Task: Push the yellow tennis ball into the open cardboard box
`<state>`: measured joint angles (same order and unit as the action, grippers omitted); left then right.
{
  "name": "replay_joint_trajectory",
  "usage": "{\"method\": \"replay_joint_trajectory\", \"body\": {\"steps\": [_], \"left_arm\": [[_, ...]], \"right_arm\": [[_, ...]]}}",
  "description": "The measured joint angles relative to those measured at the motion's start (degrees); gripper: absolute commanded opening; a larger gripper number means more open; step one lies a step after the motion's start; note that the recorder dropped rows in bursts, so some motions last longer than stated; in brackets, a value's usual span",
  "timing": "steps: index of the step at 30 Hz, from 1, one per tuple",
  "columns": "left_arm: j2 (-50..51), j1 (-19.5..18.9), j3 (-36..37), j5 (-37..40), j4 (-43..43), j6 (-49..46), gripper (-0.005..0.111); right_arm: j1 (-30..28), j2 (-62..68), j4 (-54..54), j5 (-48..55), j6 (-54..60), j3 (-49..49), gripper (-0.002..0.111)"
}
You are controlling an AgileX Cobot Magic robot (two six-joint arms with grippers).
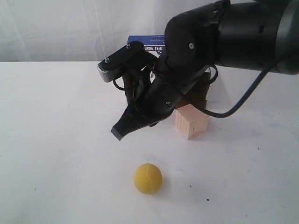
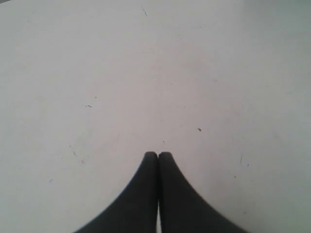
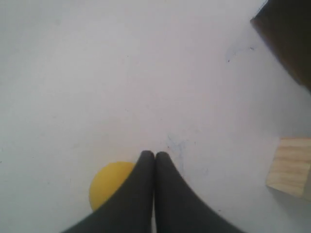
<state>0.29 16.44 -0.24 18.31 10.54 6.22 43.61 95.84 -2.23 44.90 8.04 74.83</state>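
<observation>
Your right fingers are pressed together, tip against tip, with nothing between them. In the exterior view they point down and to the left from the arm, which reaches in from the right and crosses the middle.

The ball lies on the bare counter, on the camera's side of those tips and a little to their right, with a clear strip of counter between ball and tips. It is outside the box and well apart from it. In the right wrist view the ball shows just beside the fingers, part of it hidden behind one of them.

The box stands at the back and your arm covers most of it. You can see a strip of its blue printed top above the wrist and a dark brown side lower down. The cube sits just in front of that brown side; you cannot tell whether they touch. In the right wrist view the cube is at one edge and a dark corner of the box beyond it.

Your left fingers are also pressed together and empty, over plain counter with a few small specks.
</observation>
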Motion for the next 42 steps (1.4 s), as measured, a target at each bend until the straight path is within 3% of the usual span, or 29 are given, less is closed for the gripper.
{"method": "replay_joint_trajectory", "body": {"steps": [12,24,42], "left_arm": [[0.0,0.0,0.0,0.0,0.0,0.0,0.0],[0.0,0.0,0.0,0.0,0.0,0.0,0.0],[0.0,0.0,0.0,0.0,0.0,0.0,0.0]], "right_arm": [[0.0,3.15,2.23,0.54,-0.55,-6.25,0.0],[-3.09,11.24,5.9,-9.26,-0.55,-4.82,0.0],[-3.38,12.15,7.3,-12.31,-1.95,-2.67,0.0]]}}
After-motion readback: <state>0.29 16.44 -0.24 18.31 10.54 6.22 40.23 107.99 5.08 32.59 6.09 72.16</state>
